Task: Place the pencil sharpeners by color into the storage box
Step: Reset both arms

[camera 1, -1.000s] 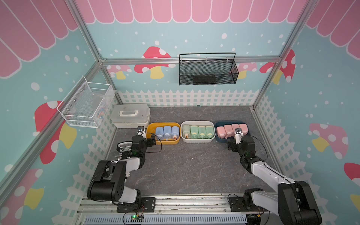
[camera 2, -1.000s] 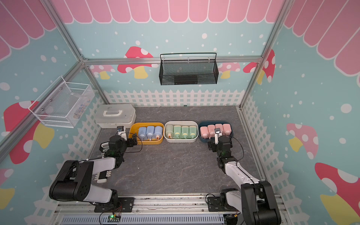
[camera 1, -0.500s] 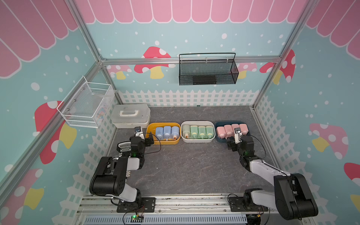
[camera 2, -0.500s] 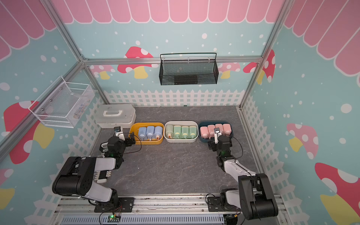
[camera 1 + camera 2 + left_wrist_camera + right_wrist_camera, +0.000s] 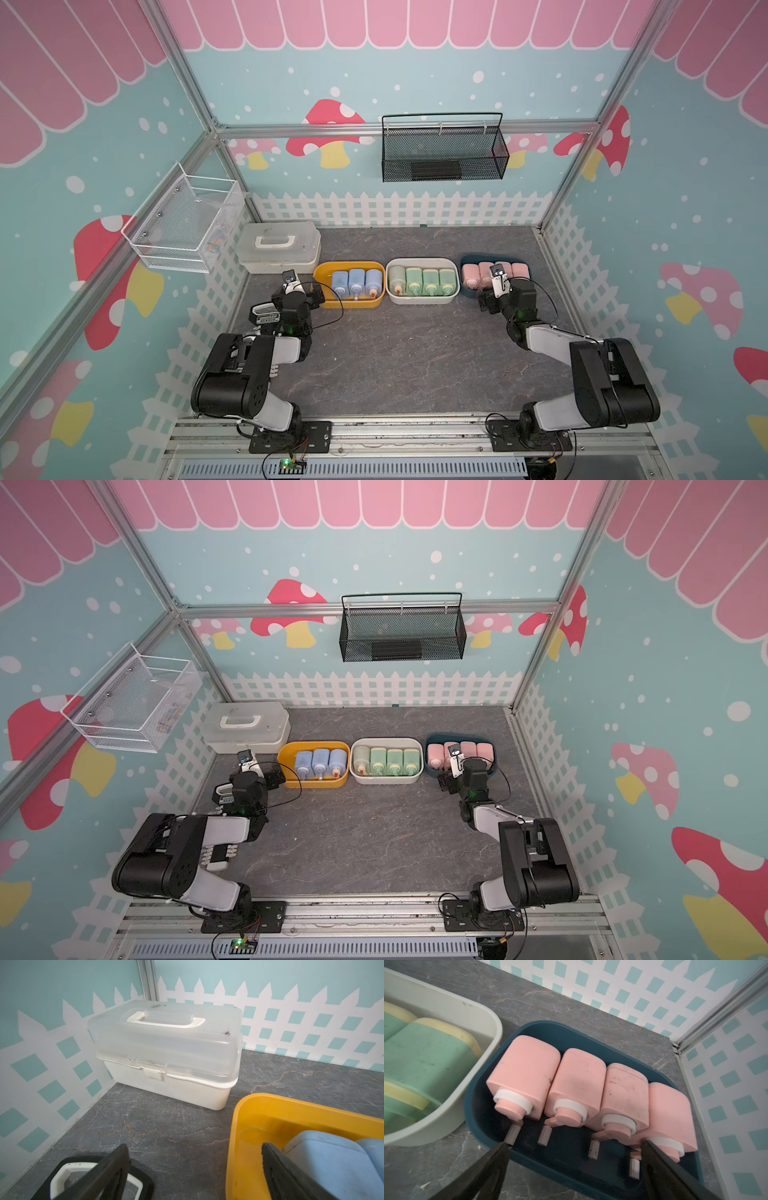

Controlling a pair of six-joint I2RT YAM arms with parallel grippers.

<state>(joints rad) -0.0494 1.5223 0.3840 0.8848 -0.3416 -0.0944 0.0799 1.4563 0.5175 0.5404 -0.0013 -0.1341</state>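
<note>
Jaws of your right gripper (image 5: 574,1144) stand wide apart with nothing between them, just before the near rim of the dark blue plastic tray (image 5: 571,1032). Straight ahead lie four pastel pink boxy plastic pencil sharpeners (image 5: 577,1082), flat and side by side in the tray. Each one's long axis runs from your side toward the back fence, and each points its collar and small crank stub (image 5: 544,1135) back at the gripper. In the right wrist view one finger (image 5: 675,1172) overlaps the collar of the outermost pink one; you cannot tell whether it touches. Next over, the cream-white oval plastic tub (image 5: 446,1118) carries four pastel green sharpeners (image 5: 425,1057), laid the same way.

Your left gripper (image 5: 194,1147) is likewise spread and empty. One of its fingers hangs over the corner of the yellow oval plastic tub (image 5: 270,1105), just beside the outermost of three pastel blue sharpeners (image 5: 324,1159). The other hangs over a black-and-white bar tool (image 5: 60,1169) on the grey marbled counter (image 5: 166,1136). Beyond stands a shut white plastic case with a translucent lid (image 5: 166,1043).

Your right arm is nearer the pink, your left nearer the blue, with the green between. By that count all eleven appear sorted by colour. Your coming move likely turns on drawing each gripper straight back along the sharpeners' long axis, clear of the stubs, not sideways across them.
</note>
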